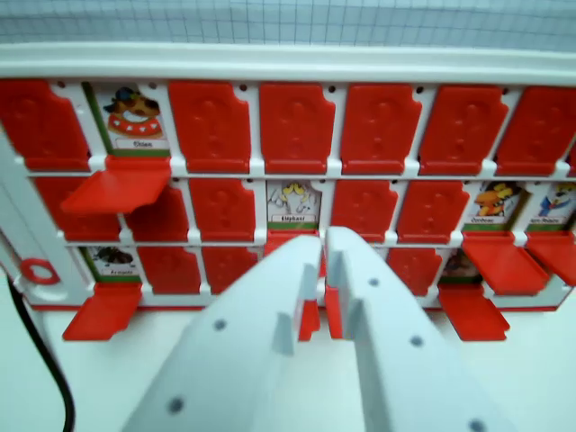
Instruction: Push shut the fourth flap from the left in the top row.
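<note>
- Flaps on the board (288, 63) look like thin, moulded red plastic: light, stiff and smooth, each hinged along its lower edge.
- Counting from the frame's left along the top row, the fourth flap (297, 126) sits in the upper middle of the frame. It already seems to stand up over its window, flush with its red neighbours.
- The only top-row flap I see dropped forward is the second flap (117, 184), in the upper left. It lies flat below an exposed picture card, so the count in the task may be loose.
- I judge a flap like this needs no grasp. A light nudge under or against its free edge, away from the hinge, should swing it.
- Pressing hard risks tipping or sliding the whole board on the worktop (540, 378), since the board looks light too.
- The glossy plastic may let a fingertip skid off, so I would make contact near the middle of the free edge.
- My gripper (324, 261) fills the lower middle of the frame, below the elephant card (293, 202). Its jaws are nearly together with only a thin slit between them, and they hold nothing that I can make out.
</note>
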Controlling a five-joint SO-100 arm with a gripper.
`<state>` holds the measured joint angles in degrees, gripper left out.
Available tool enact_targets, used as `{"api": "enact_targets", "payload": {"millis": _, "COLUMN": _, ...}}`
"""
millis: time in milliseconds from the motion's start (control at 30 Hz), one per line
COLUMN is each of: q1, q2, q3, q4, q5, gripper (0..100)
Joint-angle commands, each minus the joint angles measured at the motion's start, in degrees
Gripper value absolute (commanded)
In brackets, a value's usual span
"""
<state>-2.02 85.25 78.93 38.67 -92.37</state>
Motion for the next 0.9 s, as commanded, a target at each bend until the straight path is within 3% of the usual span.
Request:
{"api": "enact_targets", "payload": {"millis": 0, "q1": 0.8, "q2": 18.0, "q3": 4.9, "q4": 2.2, "q5": -0.09, "gripper": 0}}
{"api": "enact_targets", "payload": {"millis": 333, "q1": 3.4, "q2": 41.2, "q3": 19.9, "q4": 10.7, "q5": -1.32, "gripper": 0}}
{"api": "enact_targets", "payload": {"millis": 867, "q1": 3.6, "q2": 58.9, "q3": 23.2, "q4": 23.7, "q5": -2.20, "gripper": 0}}
